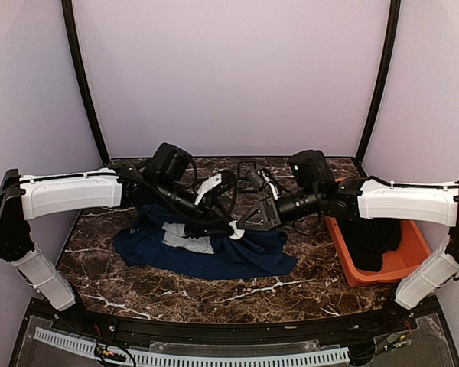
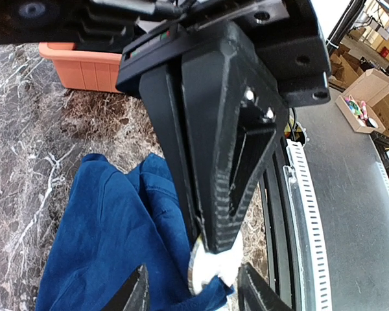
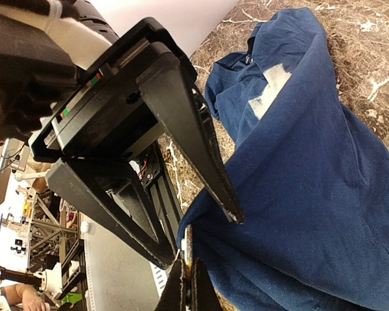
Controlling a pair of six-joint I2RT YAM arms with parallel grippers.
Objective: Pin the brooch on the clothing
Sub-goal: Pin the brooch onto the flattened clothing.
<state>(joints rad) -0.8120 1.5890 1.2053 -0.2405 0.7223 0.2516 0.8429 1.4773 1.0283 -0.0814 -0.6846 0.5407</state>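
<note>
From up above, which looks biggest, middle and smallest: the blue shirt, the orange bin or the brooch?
1. Shirt: its spread-out shape covers the most of the picture.
2. Orange bin: clearly smaller than the shirt.
3. Brooch: just a tiny pale disc, far smaller than both.

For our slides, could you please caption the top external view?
Right gripper pinches the brooch against the navy T-shirt; open left gripper brackets it.
</note>
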